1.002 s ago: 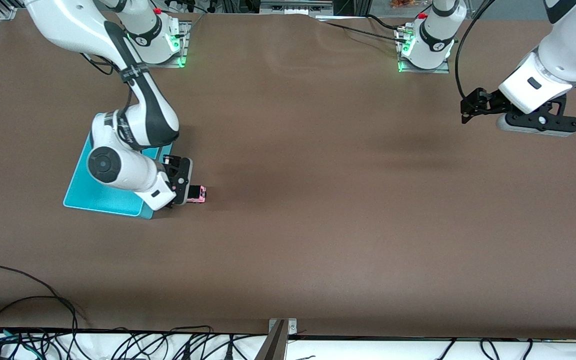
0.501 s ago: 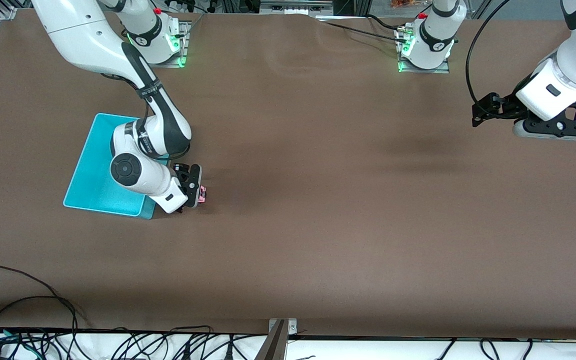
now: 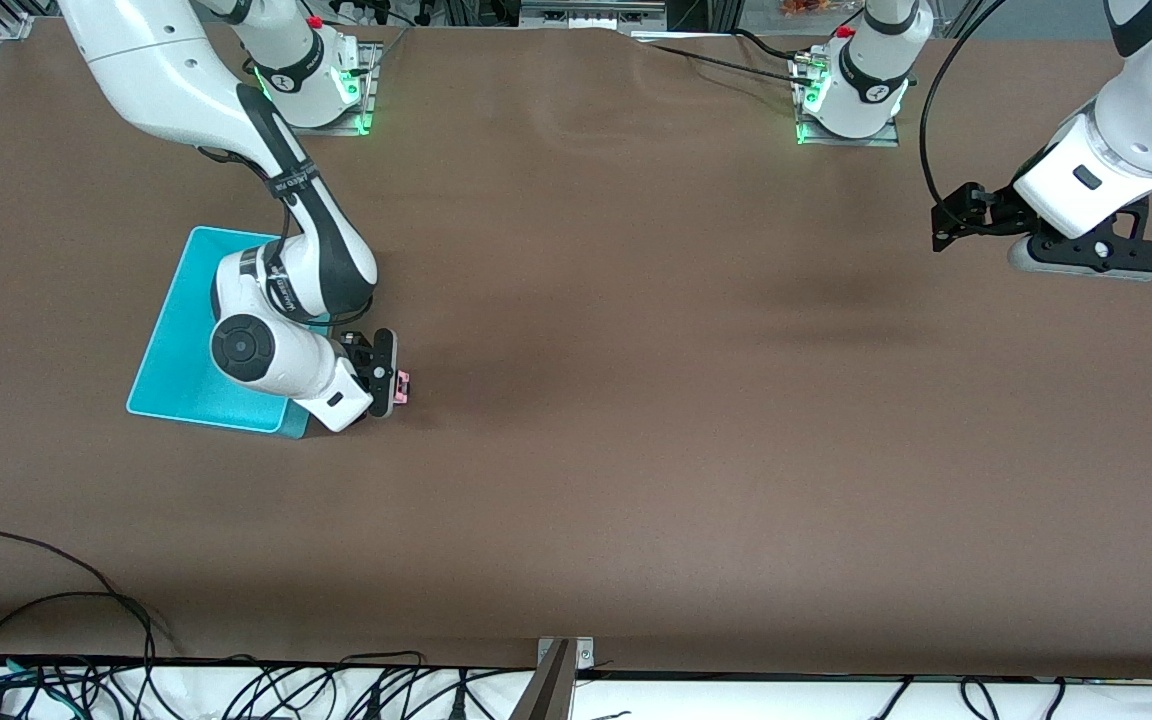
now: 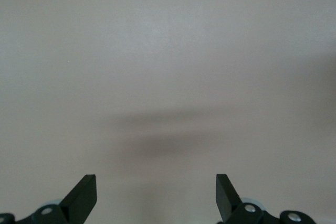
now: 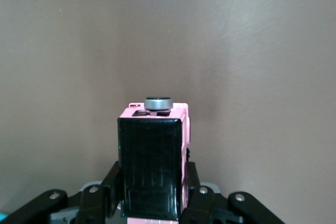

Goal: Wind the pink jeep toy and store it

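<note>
1. Pink jeep toy (image 3: 402, 388) comes first by name though it is the smallest thing here; it sits just beside the corner of the cyan bin (image 3: 176, 350) that points to the middle of the bench and lies nearer the front camera, toward the right arm's end.
2. The brown bench (image 3: 636, 450) is the largest thing, and it runs under both arms.
3. The right arm (image 3: 276, 260) comes from its base at the bench's top edge and bends down over the cyan bin.
4. The left arm (image 3: 1126, 130) waits above the bench near the edge at its own end.
5. The cyan bin lies flat on the bench, partly covered by the right arm's wrist.
6. The left gripper (image 4: 156, 195) hangs over bare bench, its 2 fingers spread wide with nothing between them.
7. The right gripper (image 3: 391, 385) is low at the bin's corner, its 2 fingers pressed against the jeep's 2 sides, pinching it.
8. In the right wrist view the jeep (image 5: 155, 166) shows its black roof between the fingers (image 5: 191, 182), with pink body edges and a round grey wheel-like disc at its end away from the wrist.
9. I cannot tell whether the jeep touches the bench or is slightly lifted.
</note>
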You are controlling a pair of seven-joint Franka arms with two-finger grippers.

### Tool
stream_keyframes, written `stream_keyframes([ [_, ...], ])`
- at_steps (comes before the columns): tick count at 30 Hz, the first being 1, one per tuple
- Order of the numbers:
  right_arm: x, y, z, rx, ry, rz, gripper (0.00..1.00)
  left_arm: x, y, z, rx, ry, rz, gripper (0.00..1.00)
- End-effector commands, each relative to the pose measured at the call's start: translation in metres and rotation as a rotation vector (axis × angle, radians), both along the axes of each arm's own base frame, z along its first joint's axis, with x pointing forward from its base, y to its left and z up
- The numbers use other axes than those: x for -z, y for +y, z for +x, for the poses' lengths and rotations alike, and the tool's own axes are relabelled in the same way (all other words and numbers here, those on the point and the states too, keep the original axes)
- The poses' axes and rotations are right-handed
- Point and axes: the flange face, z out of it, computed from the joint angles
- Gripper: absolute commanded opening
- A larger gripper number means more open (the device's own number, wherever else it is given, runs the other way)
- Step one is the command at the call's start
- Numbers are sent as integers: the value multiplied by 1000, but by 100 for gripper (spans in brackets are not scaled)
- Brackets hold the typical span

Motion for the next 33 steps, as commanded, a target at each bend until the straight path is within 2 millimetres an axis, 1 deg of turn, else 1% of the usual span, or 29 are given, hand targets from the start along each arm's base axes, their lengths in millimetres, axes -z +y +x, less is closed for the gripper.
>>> stream_keyframes([
  [1, -57, 1, 17, -14, 16, 5, 25, -6, 1, 4, -3, 7, -20, 100],
  [5, -93, -10, 24, 0, 60, 2, 25, -6, 4, 4, -5, 7, -21, 100],
  [7, -111, -20, 26, 12, 84, 3, 25, -6, 5, 5, -6, 7, -21, 100],
  [9, -123, -34, 28, 26, 112, -2, 25, -6, 6, 5, -8, 7, -21, 100],
  [13, -154, -73, 30, 60, 157, -1, 25, -6, 7, 5, -9, 7, -21, 100],
  [15, -164, -92, 26, 63, 186, 0, 25, -6, 6, 5, -8, 7, -21, 100],
  [17, -178, -107, 22, 61, 195, 12, 25, -6, 6, 5, -7, 6, -19, 100],
  [19, -182, -120, 17, 49, 213, 20, 25, -6, 6, 5, -8, 7, -21, 100],
  [20, -183, -127, 15, 46, 226, 21, 25, -6, 5, 5, -4, 6, -19, 100],
  [23, -170, -151, 8, 40, 262, 20, 25, -6, 5, 5, -6, 6, -19, 100],
  [24, -164, -159, 5, 30, 271, 24, 25, -6, 5, 5, -6, 6, -19, 100],
  [26, -144, -177, -3, 19, 292, 32, 25, -6, 5, 5, -6, 6, -19, 100],
  [27, -137, -183, -7, 13, 295, 36, 25, -6, 5, 5, -6, 6, -19, 100],
  [30, -117, -191, -23, -10, 288, 44, 25, -6, 5, 5, -4, 6, -19, 100],
  [31, -112, -192, -30, -6, 279, 44, 25, -6, 5, 5, -4, 6, -19, 100],
  [33, -98, -193, -46, -1, 270, 42, 25, -6, 5, 5, -4, 6, -19, 100],
])
